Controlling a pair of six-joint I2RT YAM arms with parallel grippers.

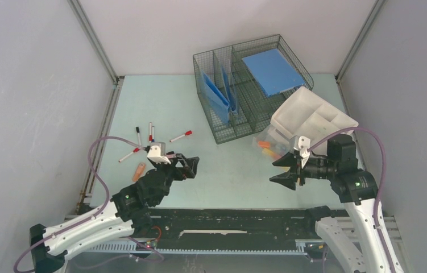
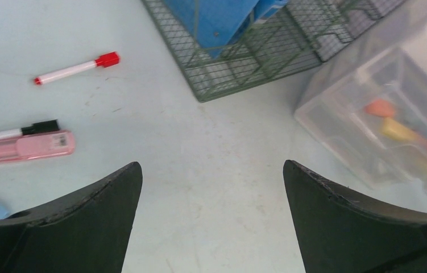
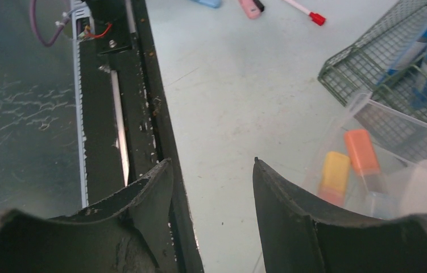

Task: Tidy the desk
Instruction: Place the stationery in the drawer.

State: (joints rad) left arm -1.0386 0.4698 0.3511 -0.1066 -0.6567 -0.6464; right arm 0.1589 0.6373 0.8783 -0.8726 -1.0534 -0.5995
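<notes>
Presently, as seen from overhead, with clock positions read from the middle of the tabletop.

Desk (image 1: 231,176): pale mint-green top, filling the floor between grey walls. A black rail (image 1: 228,224) runs along its 6 o'clock edge, by the arm bases.

Wire mesh organizer (image 1: 239,122): dark green, at 1 o'clock, close to the far wall. The upright slots on its left side hold leaning blue folders (image 1: 218,96). A blue pad (image 1: 272,70) lies flat on the right-hand tray.

Clear plastic box (image 1: 268,142): at 3 o'clock, just beside the organizer's near right corner. Inside are an orange stick (image 3: 361,151) and a yellow stick (image 3: 334,169), side by side. A white divided tray (image 1: 313,116) sits tilted above the box.

Loose pens, 9 to 10 o'clock, scattered flat on the desk:
- Red-capped marker (image 1: 181,136), the one nearest the organizer.
- Black-capped marker (image 1: 138,133).
- Second red-capped marker (image 1: 129,154).
- Pink pen-shaped item (image 1: 139,172), just beside the left arm.

Left gripper (image 2: 212,170): near the middle, toward 8 o'clock, over bare desk. Its jaws are spread wide with nothing between them.

Right gripper (image 3: 212,165): toward 4 o'clock, just beside the clear plastic box. Its jaws are parted with a clear gap and hold nothing. In the wrist view, one finger lies over the rail and the other over the desk.
</notes>
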